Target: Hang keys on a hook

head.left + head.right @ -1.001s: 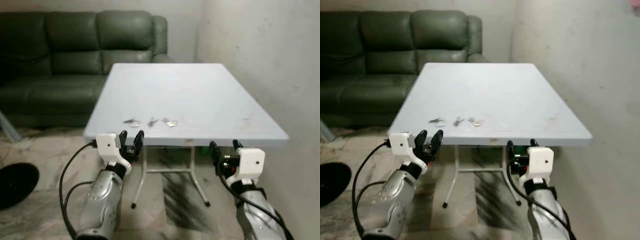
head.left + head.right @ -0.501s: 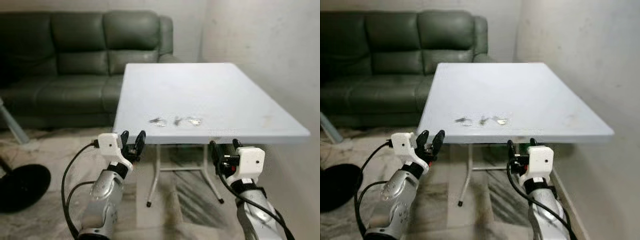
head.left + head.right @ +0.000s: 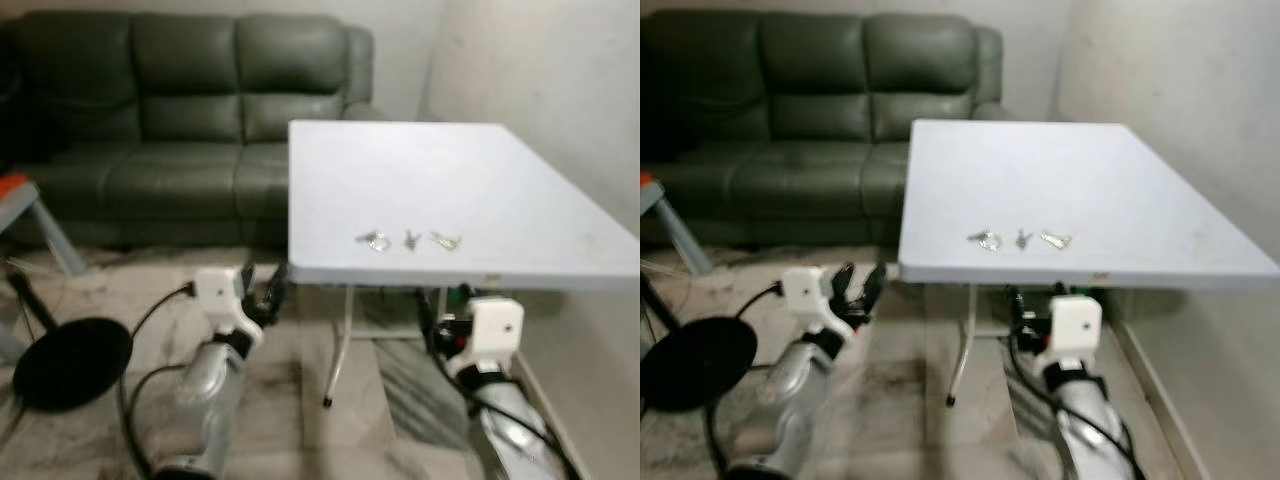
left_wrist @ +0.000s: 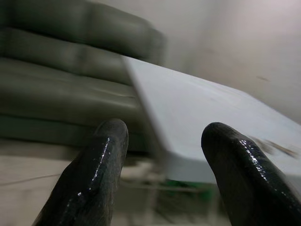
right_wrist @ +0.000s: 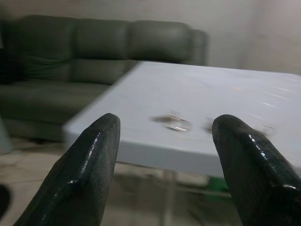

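Note:
Three small sets of keys (image 3: pixel 409 240) lie in a row near the front edge of a white folding table (image 3: pixel 450 180). The same keys (image 5: pixel 175 122) appear blurred between the right gripper's fingers in its wrist view. My left gripper (image 3: pixel 262 288) is open and held low, in front of the table's near left corner. My right gripper (image 3: pixel 440 312) is open, in front of the table's front edge. Neither holds anything. I see no hook.
A dark green sofa (image 3: pixel 190 110) stands behind and left of the table. A pale wall (image 3: pixel 560 70) runs along the table's right side. A round black object (image 3: pixel 70 362) lies on the floor at left, by a grey slanted leg with an orange top (image 3: pixel 45 225).
The whole picture has shifted right and blurred, so the camera has turned or stepped left. Both grippers stay open and keep the same pose before me. The keys lie as before.

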Robot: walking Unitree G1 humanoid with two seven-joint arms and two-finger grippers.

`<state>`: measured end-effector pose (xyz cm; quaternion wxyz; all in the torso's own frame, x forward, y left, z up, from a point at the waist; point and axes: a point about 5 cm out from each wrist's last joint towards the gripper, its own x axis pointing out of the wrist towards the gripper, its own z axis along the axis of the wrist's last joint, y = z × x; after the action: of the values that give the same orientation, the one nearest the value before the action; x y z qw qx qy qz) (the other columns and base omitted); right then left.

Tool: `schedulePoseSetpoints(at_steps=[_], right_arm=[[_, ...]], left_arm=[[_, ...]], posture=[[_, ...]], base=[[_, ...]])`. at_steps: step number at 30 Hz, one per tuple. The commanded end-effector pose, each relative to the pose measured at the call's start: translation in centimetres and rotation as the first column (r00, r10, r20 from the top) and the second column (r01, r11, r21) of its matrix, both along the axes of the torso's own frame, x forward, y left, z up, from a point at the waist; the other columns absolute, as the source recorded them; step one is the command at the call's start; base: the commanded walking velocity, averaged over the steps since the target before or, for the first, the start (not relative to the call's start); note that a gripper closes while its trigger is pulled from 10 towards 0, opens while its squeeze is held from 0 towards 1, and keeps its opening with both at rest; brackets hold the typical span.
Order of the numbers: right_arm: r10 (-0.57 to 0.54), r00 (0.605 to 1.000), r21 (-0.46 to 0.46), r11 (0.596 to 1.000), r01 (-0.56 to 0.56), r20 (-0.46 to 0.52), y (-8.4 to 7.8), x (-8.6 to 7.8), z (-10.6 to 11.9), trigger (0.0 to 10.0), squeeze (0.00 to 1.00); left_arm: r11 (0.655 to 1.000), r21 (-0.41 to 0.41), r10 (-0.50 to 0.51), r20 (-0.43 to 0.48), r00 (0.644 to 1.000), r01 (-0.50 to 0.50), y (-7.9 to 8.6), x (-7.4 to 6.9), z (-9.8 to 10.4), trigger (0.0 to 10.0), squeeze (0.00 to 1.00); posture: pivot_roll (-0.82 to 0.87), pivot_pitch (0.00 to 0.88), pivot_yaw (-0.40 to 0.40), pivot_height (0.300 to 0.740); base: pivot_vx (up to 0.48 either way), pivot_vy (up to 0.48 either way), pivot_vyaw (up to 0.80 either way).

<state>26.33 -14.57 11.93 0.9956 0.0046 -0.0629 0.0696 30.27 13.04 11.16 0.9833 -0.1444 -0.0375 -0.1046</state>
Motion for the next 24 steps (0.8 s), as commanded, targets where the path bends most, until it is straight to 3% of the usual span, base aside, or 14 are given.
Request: schedulePoseSetpoints(at_steps=[1,5,24], right_arm=[[-0.019,1.000,-0.009,1.000,0.019,0.005,-0.66,0.09,0.26,10.0,0.00],[-0.023,1.000,0.039,0.999,0.023,0.002,-0.77,0.04,0.19,10.0,0.00],[-0.018,1.000,0.038,0.999,0.017,0.004,-0.73,-0.05,0.31,10.0,0.00]], left_arm=[[1.000,-0.001,-0.014,-0.008,1.000,0.014,-0.74,0.01,0.00,10.0,0.00],[1.000,-0.007,-0.010,-0.024,1.000,0.009,-0.76,0.05,-0.14,10.0,0.00],[1.000,-0.007,-0.013,-0.057,0.998,0.013,-0.90,0.20,-0.31,10.0,0.00]], posture=[[-0.07,0.000,-0.020,0.740],[-0.07,0.000,-0.021,0.740],[-0.07,0.000,-0.023,0.740]], base=[[0.000,0.000,0.80],[0.000,0.000,0.40],[0.000,0.000,0.00]])
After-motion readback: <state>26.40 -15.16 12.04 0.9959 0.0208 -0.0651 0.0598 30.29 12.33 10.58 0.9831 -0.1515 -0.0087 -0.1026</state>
